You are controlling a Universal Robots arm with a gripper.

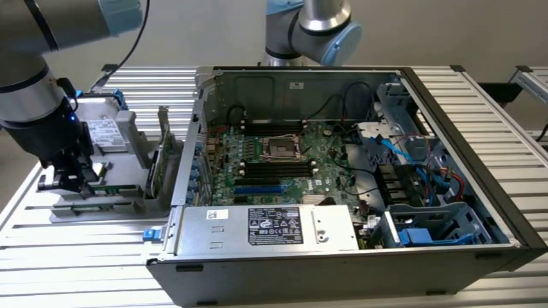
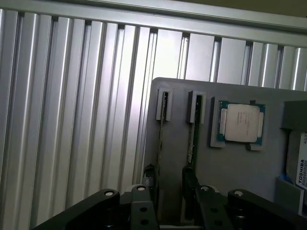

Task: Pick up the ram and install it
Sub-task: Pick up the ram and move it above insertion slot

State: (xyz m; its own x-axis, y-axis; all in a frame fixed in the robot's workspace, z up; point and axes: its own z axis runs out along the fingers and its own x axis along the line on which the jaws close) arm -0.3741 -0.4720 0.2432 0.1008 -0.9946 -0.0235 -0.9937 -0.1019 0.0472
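Grey holder [image 1: 102, 208] at the exterior view's left carries the ram [image 1: 115, 190], standing on edge in a slot. Gripper [image 1: 76, 183] hangs close over it, fingers [image 2: 149, 175] spread apart, grasping nothing. Processor chip [image 2: 240, 122] lies beside the slots. Open computer case [image 1: 479, 128] stands at the right.

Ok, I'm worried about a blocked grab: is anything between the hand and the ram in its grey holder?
Nothing visible does. The open hand hangs close over the ram, which stands on edge in its slot in the grey holder. The processor lies apart, off to one side of the slots.
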